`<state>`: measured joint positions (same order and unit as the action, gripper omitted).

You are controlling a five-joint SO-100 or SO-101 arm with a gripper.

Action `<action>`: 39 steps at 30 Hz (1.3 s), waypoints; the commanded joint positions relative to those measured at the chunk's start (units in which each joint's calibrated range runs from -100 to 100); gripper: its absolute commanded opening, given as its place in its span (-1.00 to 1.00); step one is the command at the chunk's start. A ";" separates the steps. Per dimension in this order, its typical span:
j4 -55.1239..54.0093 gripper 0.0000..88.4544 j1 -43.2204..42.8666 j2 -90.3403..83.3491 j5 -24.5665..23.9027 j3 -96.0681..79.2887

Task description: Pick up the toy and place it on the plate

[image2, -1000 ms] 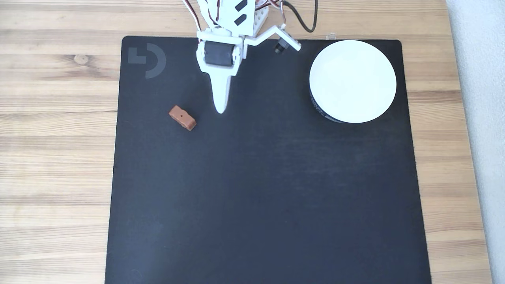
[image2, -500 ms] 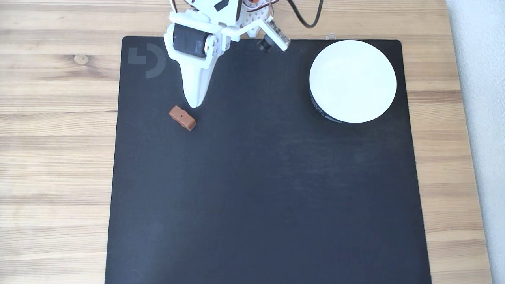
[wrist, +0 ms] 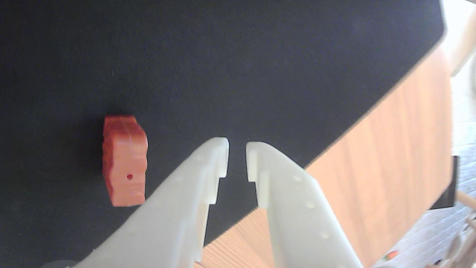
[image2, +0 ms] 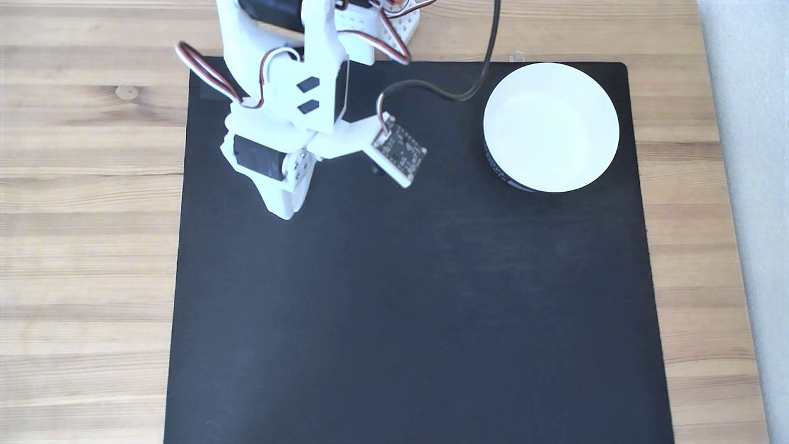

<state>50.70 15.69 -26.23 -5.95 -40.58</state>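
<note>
- Fixed view shows the black mat [image2: 419,308] lying on the wooden table [image2: 86,246], unchanged from the earlier pictures, and taking up most of the scene
- The arm [image2: 290,98] has changed most: a second ago it hung near the mat's top middle, half a second ago it had swung toward eleven o'clock, and now it reaches further down over the mat's upper-left part, covering the spot where the toy lay
- The plate [image2: 551,126] sits where it was, toward two o'clock on the mat, bare inside and well apart from the arm
- The gripper [wrist: 237,149] in the wrist view has its two white fingers close together with only a thin slit between them, gripping nothing
- The toy [wrist: 124,160] lies flat on the mat in the wrist view, at about nine o'clock from the fingertips, just beside the nearer finger and not between the two
- My reading: the approach is still under way and the grasp is not set up; the fingers likely need to spread and shift sideways toward nine o'clock before closing, or they will come down beside the toy or nudge it away
</note>
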 commanded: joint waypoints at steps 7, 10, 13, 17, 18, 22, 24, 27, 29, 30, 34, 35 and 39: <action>12.05 -0.95 7.69 8.26 -1.00 11.87; 16.03 -0.95 8.86 10.85 -1.05 14.84; 17.30 -0.95 8.86 12.35 -1.94 15.84; 16.96 -0.95 8.36 12.68 -1.94 15.38; 17.04 -0.95 8.28 12.68 -1.94 15.20; 17.47 -0.95 8.28 12.68 -1.94 15.02; 18.40 -0.95 8.28 12.68 -1.94 15.02; 20.01 -0.95 8.44 12.68 -1.94 15.02; 20.18 -0.95 8.28 12.68 -1.94 15.02; 20.18 -0.95 8.28 12.68 -1.94 15.02; 20.09 -0.94 8.28 13.51 -1.94 15.02; 20.09 -0.94 8.28 13.76 -1.94 15.02; 19.84 -0.94 8.28 14.43 -1.94 15.02</action>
<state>70.45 23.93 -11.82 -7.95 -27.26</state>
